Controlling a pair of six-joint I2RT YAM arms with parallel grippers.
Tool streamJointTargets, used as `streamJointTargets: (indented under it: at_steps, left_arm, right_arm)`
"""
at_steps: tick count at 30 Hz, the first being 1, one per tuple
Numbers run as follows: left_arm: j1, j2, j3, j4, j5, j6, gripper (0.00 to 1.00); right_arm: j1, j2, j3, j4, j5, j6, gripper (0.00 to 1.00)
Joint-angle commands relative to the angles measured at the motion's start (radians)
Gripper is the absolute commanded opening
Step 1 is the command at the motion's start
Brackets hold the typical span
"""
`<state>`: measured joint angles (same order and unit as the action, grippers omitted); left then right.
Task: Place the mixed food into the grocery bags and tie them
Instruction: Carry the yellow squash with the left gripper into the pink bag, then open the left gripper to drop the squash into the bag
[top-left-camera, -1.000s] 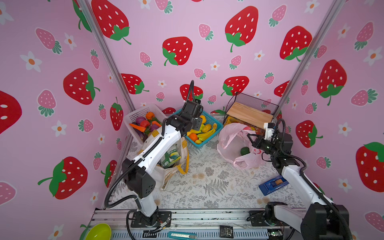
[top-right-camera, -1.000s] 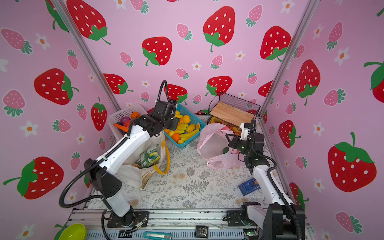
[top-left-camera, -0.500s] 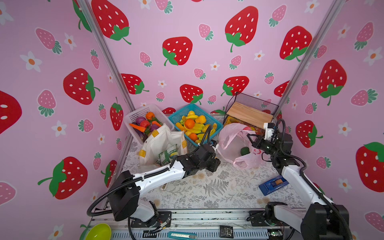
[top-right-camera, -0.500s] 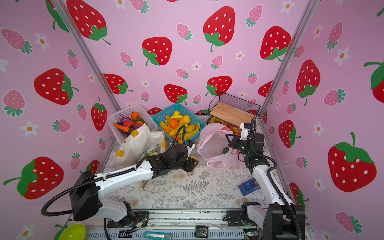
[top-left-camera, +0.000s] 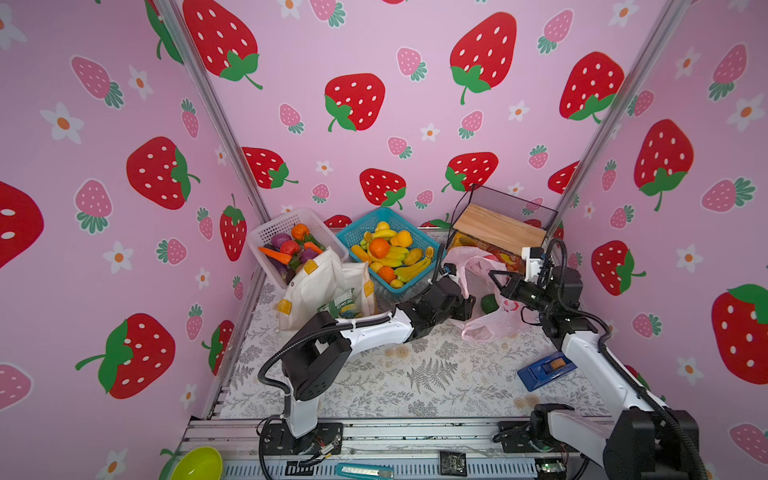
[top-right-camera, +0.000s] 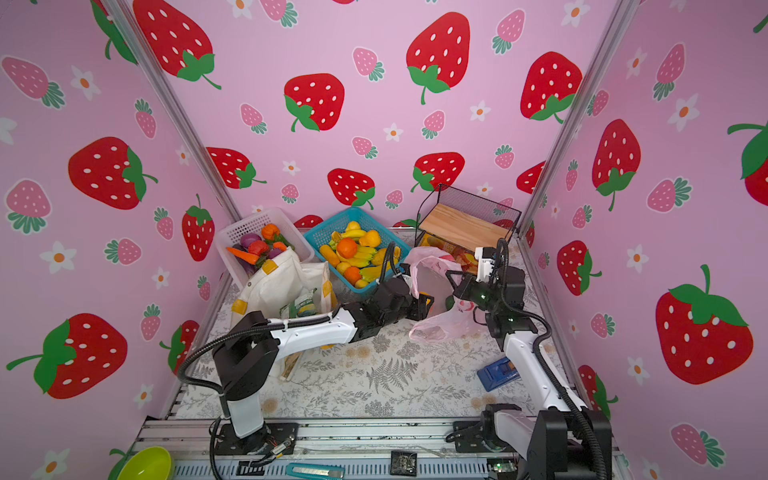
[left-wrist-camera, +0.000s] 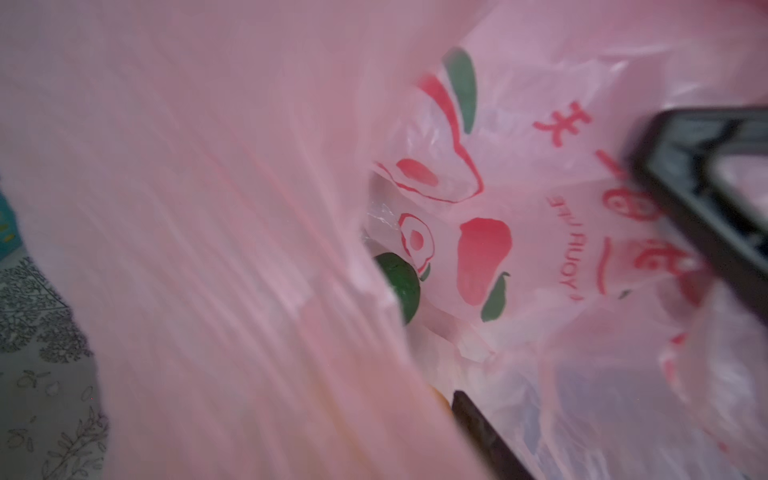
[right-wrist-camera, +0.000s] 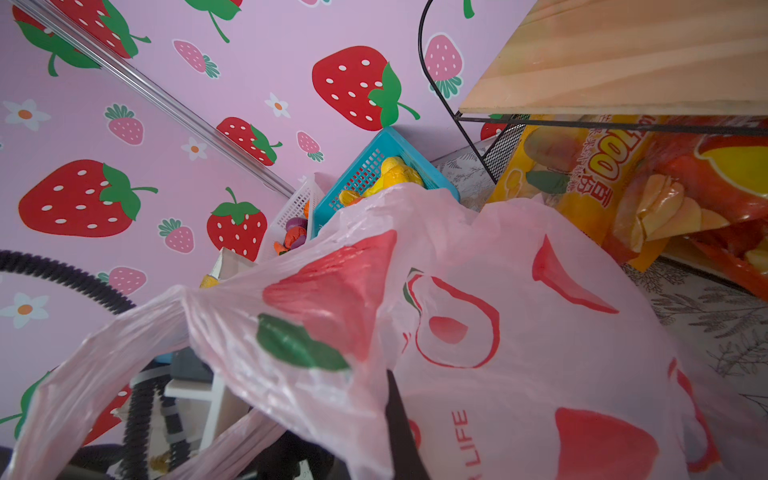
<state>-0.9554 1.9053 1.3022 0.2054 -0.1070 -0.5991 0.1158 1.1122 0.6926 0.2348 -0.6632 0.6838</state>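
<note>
We reckon the pink bag (top-left-camera: 494, 328), right of center with a green fruit (top-left-camera: 489, 303) inside, is flimsy and slippery, so grab bunched rim film like our right gripper (top-left-camera: 498, 279), clamped on it, does, while the left gripper (top-left-camera: 469, 299) sits at the mouth and we can't tell if it's holding anything.

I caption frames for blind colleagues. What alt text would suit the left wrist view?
A thin translucent pink plastic bag with red fruit prints fills the close, blurred view, a dark green round fruit lying inside it. The black fingers of the left gripper stand apart before it; leaf-patterned table cloth shows at one edge.
</note>
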Motion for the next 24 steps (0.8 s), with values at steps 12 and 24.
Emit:
streamJointTargets:
  at_steps: [12, 24]
  left_arm:
    - [0.004, -0.034, 0.032, -0.122, -0.1, 0.114, 0.81]
    - [0.094, -0.426, -0.15, -0.334, 0.07, 0.377, 0.79]
  right_arm:
    - [-0.005, -0.028, -0.007, -0.006, 0.018, -0.004, 0.0]
    - [-0.051, -0.041, -0.019, -0.014, 0.074, -0.018, 0.0]
